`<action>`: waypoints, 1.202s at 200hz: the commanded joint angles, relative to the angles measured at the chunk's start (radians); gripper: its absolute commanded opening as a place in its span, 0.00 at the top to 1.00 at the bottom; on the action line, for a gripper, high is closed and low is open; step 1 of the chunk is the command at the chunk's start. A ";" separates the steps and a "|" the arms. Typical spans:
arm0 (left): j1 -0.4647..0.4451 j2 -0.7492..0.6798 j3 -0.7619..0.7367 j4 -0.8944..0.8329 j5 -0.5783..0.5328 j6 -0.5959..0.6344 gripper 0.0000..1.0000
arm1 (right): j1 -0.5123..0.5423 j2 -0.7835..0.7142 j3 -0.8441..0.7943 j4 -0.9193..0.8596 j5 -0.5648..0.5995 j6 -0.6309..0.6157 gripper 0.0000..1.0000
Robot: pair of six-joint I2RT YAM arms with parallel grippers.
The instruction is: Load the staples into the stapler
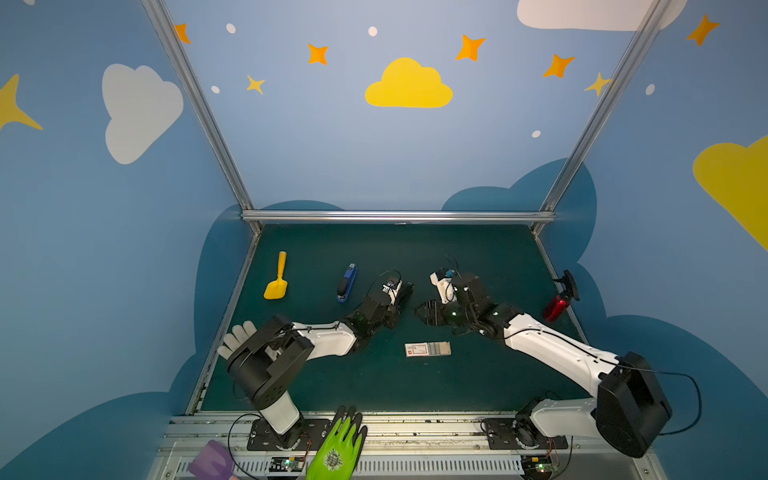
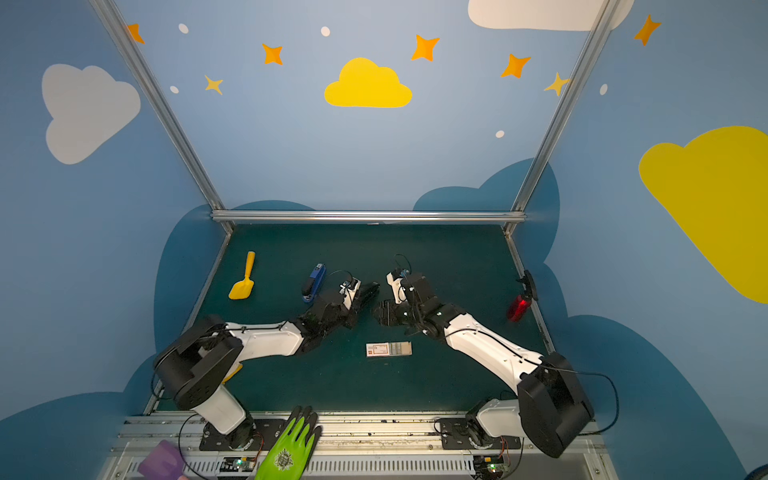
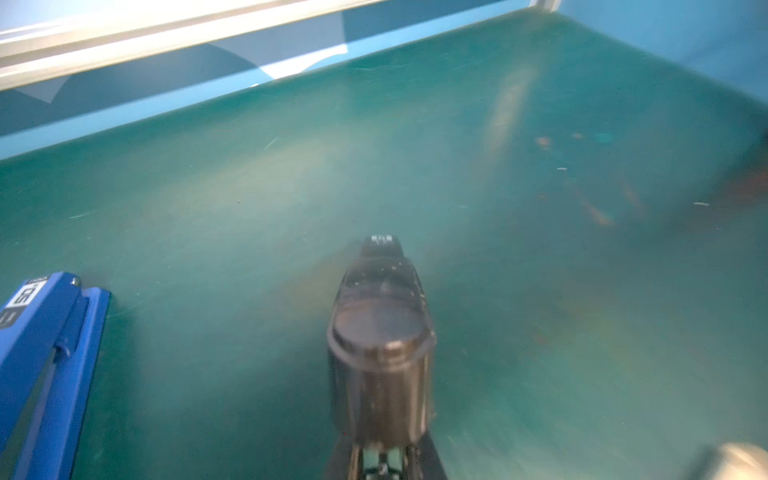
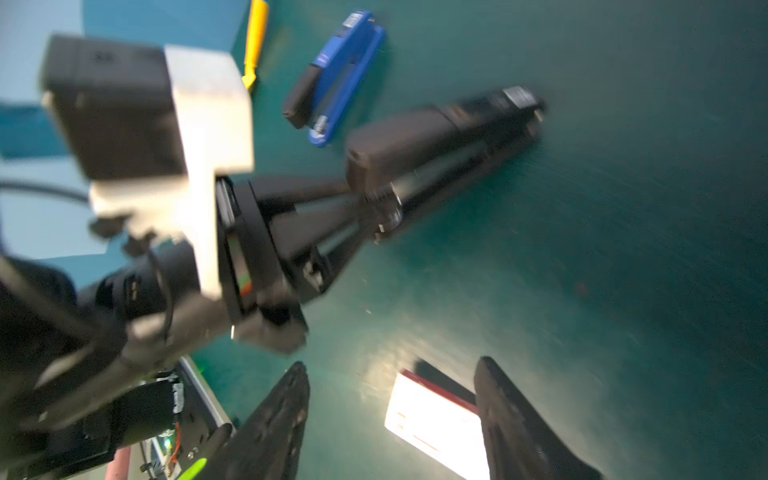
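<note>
My left gripper (image 1: pixel 402 294) is shut on a black stapler (image 4: pixel 436 137), which sits low over the green mat (image 1: pixel 457 257) near its middle. In the blurred right wrist view the stapler's top arm looks lifted a little off its base. A blue stapler (image 1: pixel 347 282) lies flat on the mat to the left of it. Nearer the front lies the staples' white box (image 1: pixel 417 350) with its red label, slid open so the grey strips (image 1: pixel 439 348) show. My right gripper (image 1: pixel 428 311) hangs open just behind the box, nothing between its fingers (image 4: pixel 291 415).
A yellow scoop (image 1: pixel 276 278) lies at the far left of the mat. A red spray bottle (image 1: pixel 559 303) stands at the right edge. A green glove (image 1: pixel 338 444) rests on the front rail, and a white glove (image 1: pixel 239 336) lies by the left arm.
</note>
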 commanded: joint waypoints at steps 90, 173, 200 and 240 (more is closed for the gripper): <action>0.028 0.202 0.219 -0.313 -0.063 -0.024 0.83 | -0.076 -0.211 -0.187 0.036 0.120 0.017 0.35; 0.008 -0.047 0.156 -0.511 0.022 -0.085 0.52 | -0.079 -0.180 -0.180 0.048 0.003 -0.019 0.31; 0.019 -0.101 0.231 -0.624 0.017 -0.164 0.39 | -0.079 -0.156 -0.160 0.025 -0.028 -0.033 0.32; 0.084 0.114 0.647 -1.094 0.118 -0.147 0.35 | -0.079 -0.134 -0.129 -0.006 -0.045 -0.032 0.32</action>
